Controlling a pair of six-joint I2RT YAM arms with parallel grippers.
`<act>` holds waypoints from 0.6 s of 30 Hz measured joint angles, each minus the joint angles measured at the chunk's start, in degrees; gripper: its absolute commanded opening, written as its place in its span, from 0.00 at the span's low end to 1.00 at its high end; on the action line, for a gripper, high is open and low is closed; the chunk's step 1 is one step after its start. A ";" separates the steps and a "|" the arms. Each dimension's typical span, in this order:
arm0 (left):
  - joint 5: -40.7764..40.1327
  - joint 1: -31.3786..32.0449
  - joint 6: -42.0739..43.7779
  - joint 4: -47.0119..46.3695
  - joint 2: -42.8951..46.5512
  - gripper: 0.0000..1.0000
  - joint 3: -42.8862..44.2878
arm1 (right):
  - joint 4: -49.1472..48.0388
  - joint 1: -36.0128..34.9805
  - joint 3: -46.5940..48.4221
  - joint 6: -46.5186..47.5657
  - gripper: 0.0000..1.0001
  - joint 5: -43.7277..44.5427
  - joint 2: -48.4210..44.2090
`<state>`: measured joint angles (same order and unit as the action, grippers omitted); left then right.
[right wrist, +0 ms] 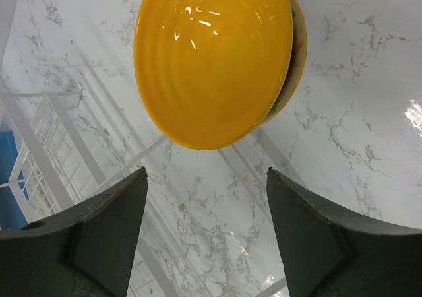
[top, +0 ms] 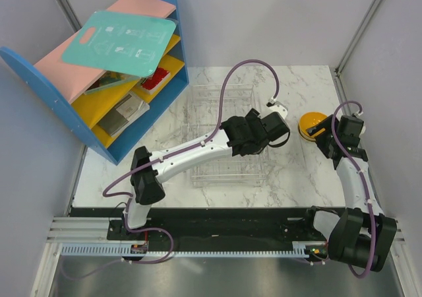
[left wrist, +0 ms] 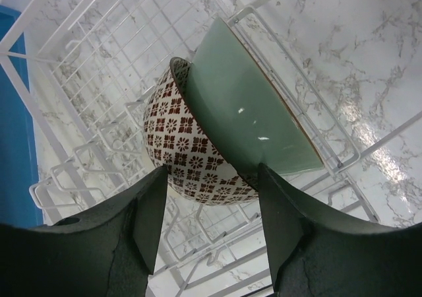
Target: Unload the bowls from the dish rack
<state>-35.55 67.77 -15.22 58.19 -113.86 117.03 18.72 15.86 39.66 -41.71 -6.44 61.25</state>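
left gripper (left wrist: 211, 173) jaws wide, holding nothing, hovering over dish rack (top: 227, 175): mint bowl (left wrist: 244, 112) on edge, leaning against red-patterned cream bowl (left wrist: 178, 145), both in rack. right gripper (right wrist: 206, 175) also wide open, empty, above orange bowl (right wrist: 211, 59) sitting in another bowl (right wrist: 298, 53) on marble table (right wrist: 356, 112), right of rack

Pale mint bowl (left wrist: 244, 119), brown-patterned bowl (left wrist: 184, 155), orange bowl (right wrist: 211, 59)

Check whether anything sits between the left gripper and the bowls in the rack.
Nothing visible. The open left gripper faces the patterned bowl and green bowl directly; only rack wires surround them.
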 measured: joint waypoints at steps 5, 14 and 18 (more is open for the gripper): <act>-2.25 0.24 -1.40 0.46 -0.55 0.61 0.35 | -0.31 0.00 0.00 -0.02 0.80 -0.66 0.98; -7.34 0.42 -2.21 0.44 -2.25 0.39 1.33 | -1.22 0.00 0.00 -0.04 0.79 -1.51 1.25; -9.42 0.39 -2.43 0.72 -2.43 0.32 1.53 | -1.40 0.00 -0.04 -0.04 0.80 -1.62 1.22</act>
<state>-44.97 68.16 -17.65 58.92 -116.29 118.56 17.32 15.86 39.62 -41.76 -8.05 62.48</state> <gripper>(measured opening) 0.372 0.796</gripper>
